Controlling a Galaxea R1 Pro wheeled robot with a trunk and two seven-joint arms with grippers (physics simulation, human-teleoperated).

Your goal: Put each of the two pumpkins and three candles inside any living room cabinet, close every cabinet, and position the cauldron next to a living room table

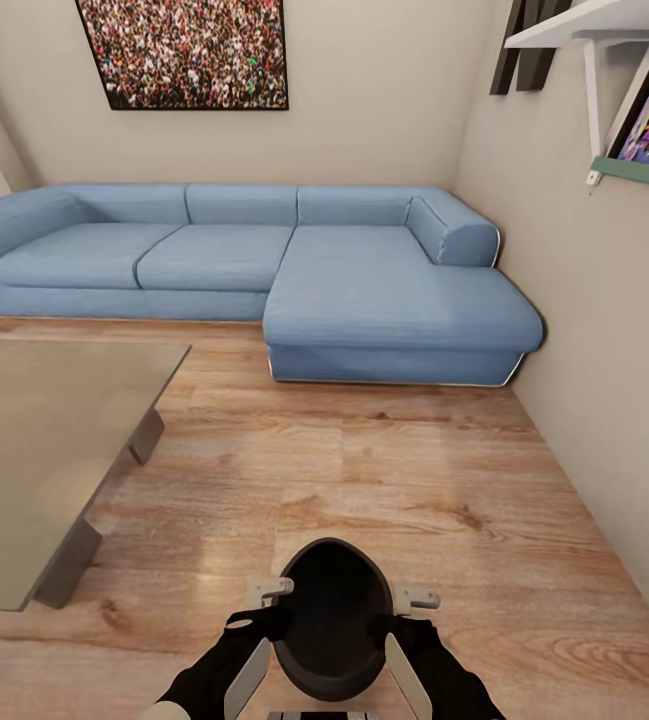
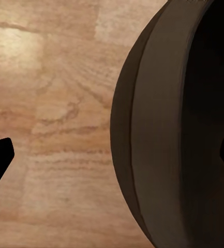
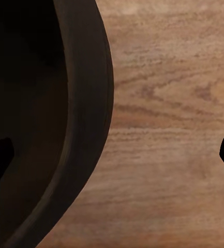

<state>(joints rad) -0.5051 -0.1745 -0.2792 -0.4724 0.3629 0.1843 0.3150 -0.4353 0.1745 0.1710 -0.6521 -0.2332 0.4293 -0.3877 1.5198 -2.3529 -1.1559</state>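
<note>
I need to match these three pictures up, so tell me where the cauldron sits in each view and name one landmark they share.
Head view: the cauldron is at bottom centre, between the two arms, mouth facing the camera.
Left wrist view: its curved black wall takes up the right half.
Right wrist view: its rim and dark inside take up the left half.
Shared landmark: the wood floor beside it.
</note>
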